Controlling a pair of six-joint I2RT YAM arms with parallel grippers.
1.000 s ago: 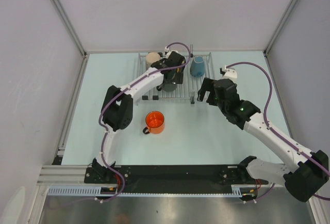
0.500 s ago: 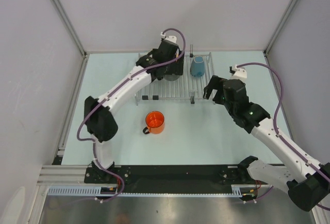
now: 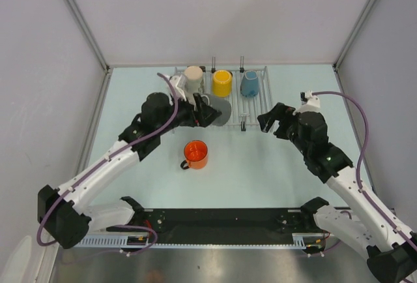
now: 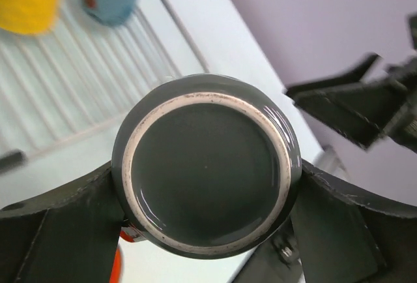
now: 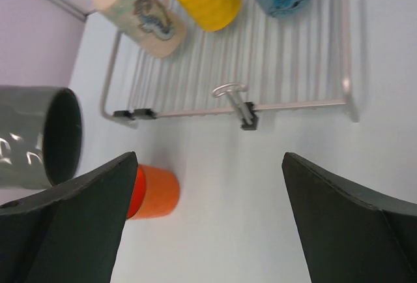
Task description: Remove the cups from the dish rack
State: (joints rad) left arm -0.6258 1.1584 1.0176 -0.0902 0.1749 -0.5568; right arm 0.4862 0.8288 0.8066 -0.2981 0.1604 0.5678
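My left gripper (image 3: 207,114) is shut on the dark grey mug (image 3: 219,110) and holds it on its side in the air over the dish rack's (image 3: 254,110) front edge. In the left wrist view its base (image 4: 205,172) sits between my fingers (image 4: 58,231). The cream mug (image 3: 193,77), yellow mug (image 3: 222,83) and light blue mug (image 3: 249,84) are on the rack's far part. The orange mug (image 3: 195,154) stands on the table in front of the rack. My right gripper (image 3: 273,120) is open and empty, right of the rack's front corner. It also shows in its own view (image 5: 208,231).
The right wrist view shows the grey mug's mouth (image 5: 62,136) at the left, the orange mug (image 5: 153,192) below it, and an upright prong (image 5: 238,104) at the rack's front rail. Grey walls enclose the table on three sides.
My left arm has pulled back from the rack's far side toward the front left, carrying the dark grey mug. The yellow mug has come into view. My right gripper has drifted slightly right.
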